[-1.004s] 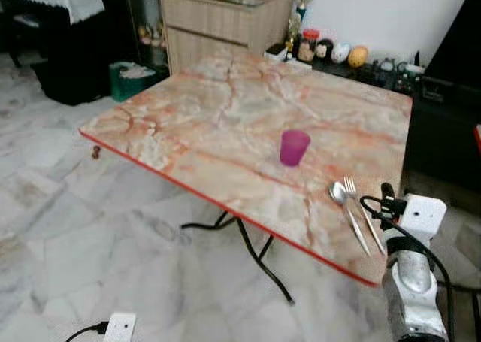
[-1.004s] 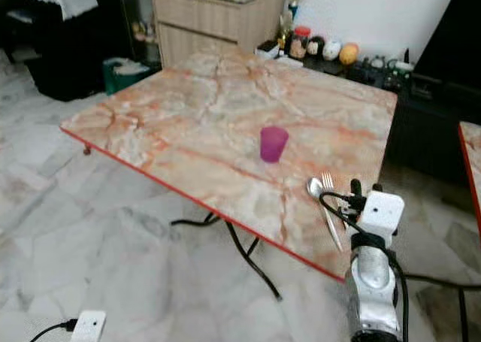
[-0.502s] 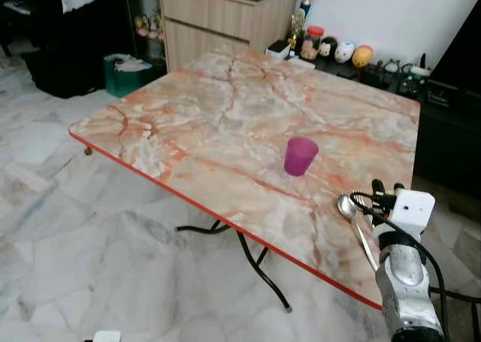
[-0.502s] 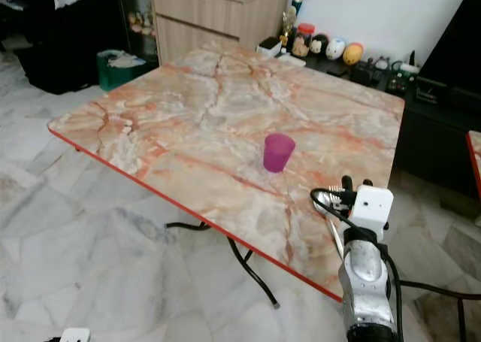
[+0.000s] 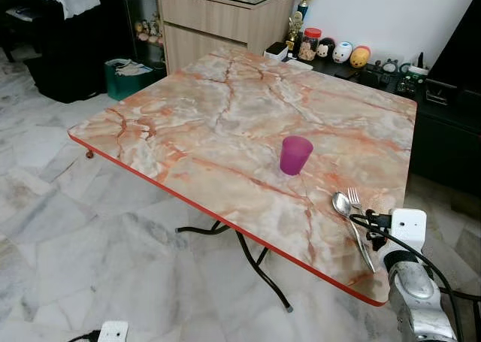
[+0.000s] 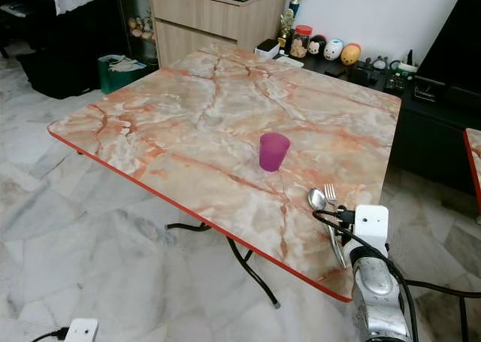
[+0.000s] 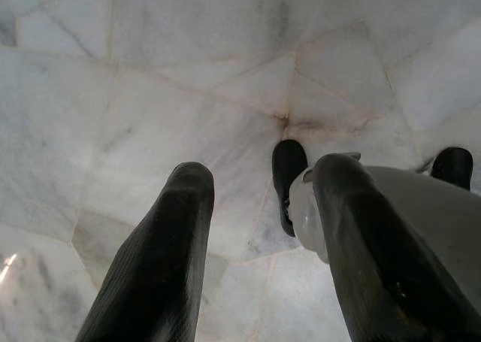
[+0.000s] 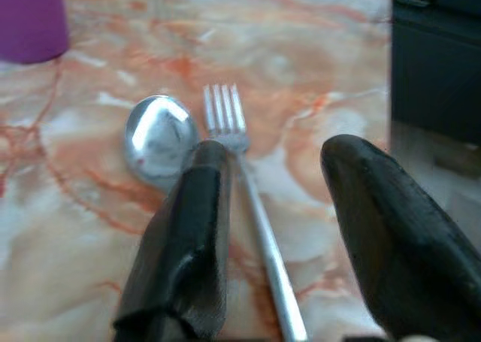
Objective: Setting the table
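Note:
A purple cup (image 5: 294, 155) stands upright on the marble table (image 5: 225, 124), toward its near right part. A spoon (image 5: 342, 204) and a fork (image 5: 353, 199) lie side by side near the table's near right corner. My right gripper (image 8: 278, 158) is open just above them at the table edge. The fork (image 8: 233, 124) runs between its two fingers and the spoon (image 8: 158, 135) lies partly under one finger. The right arm's white wrist (image 5: 407, 228) hides part of the fork's handle. My left gripper (image 7: 263, 177) hangs open over the floor with nothing in it.
A wooden cabinet (image 5: 218, 19) and a low black bench with figurines (image 5: 346, 52) stand behind the table. A green bin (image 5: 128, 73) sits at the back left. The left arm's white wrist shows above the marble floor. Another table's red edge (image 6: 473, 169) is at the right.
The camera has shifted. My right wrist sits slightly lower and nearer the table's corner, so the fork's head now shows. Cup, spoon and fork have not moved.

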{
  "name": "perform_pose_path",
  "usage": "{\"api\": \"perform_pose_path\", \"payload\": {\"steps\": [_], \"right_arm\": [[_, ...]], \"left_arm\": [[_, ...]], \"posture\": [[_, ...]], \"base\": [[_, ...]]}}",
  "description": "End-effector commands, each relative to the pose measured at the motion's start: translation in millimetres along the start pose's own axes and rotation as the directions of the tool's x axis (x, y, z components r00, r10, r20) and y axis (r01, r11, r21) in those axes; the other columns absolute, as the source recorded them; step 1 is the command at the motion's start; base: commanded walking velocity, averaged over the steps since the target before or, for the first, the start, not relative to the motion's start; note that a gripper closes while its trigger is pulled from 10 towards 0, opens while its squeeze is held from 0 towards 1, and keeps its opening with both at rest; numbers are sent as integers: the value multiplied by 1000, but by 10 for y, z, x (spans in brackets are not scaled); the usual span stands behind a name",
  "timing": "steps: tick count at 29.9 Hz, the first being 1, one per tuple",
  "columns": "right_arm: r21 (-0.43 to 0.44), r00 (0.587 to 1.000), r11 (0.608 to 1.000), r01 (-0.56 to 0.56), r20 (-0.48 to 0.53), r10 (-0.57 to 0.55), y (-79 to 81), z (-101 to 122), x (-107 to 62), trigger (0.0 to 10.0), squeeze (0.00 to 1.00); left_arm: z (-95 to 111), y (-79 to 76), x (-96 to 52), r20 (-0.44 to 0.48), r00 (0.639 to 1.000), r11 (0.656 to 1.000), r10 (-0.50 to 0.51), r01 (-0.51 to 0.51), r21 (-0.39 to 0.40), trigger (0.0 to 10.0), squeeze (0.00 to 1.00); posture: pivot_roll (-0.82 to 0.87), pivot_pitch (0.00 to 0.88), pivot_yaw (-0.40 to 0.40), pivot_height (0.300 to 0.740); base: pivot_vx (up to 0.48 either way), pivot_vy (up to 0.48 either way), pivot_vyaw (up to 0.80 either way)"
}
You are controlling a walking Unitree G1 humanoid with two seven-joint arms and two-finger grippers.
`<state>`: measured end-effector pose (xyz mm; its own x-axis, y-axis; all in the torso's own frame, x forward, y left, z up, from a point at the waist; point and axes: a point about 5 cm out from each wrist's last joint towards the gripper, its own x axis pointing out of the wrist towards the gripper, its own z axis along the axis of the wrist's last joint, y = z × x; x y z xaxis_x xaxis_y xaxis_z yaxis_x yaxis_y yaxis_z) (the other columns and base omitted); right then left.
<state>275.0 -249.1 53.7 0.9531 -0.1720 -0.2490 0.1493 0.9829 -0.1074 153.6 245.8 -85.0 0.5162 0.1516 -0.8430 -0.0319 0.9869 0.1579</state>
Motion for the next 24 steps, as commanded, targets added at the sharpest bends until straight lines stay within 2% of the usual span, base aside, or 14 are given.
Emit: {"api": "perform_pose_path", "payload": {"steps": [1,2,4,6,9,11,14,17,24], "right_arm": [[-4,999,1000,-22,24,22,4,120,18,10000,627],[-8,999,1000,-22,31,22,6,144,19,10000,0],[40,998,999,-10,56,7,8,258,28,10000,0],[48,999,999,-15,53,13,15,290,31,10000,0],[27,999,998,-49,23,49,51,312,28,10000,0],[95,996,993,-74,-40,79,98,301,23,10000,0],[59,987,991,-121,-96,126,149,323,10,10000,0],[82,983,985,-150,-98,157,201,375,18,10000,0],[60,979,988,-142,-137,149,203,455,33,10000,0]], "left_arm": [[-19,-20,1,-17,1000,1000,-2,2,7,10000,0],[-15,-19,2,-17,1000,1000,-2,3,9,10000,0],[2,-14,5,-16,1000,1000,-4,4,19,10000,0],[10,-13,6,-16,1000,1000,-5,5,25,10000,0],[27,-6,9,-15,1000,999,-5,5,33,10000,0],[55,-2,14,-14,1000,999,-5,5,38,10000,0],[91,-5,20,-8,1000,999,-7,7,47,10000,0],[118,-24,26,-2,1000,999,-11,11,50,10000,0],[190,-109,43,16,1000,998,-24,23,52,10000,0]], "posture": [[84,0,-73,728],[81,0,-69,728],[73,0,-62,728],[64,0,-55,728],[56,0,-45,728],[56,0,-44,728],[51,0,-40,728],[50,0,-39,728],[63,0,-46,728]], "base": [[0,0,0],[0,0,0],[0,0,0],[0,0,0],[0,0,0],[0,0,0],[0,0,0],[0,0,0],[0,0,0]]}}
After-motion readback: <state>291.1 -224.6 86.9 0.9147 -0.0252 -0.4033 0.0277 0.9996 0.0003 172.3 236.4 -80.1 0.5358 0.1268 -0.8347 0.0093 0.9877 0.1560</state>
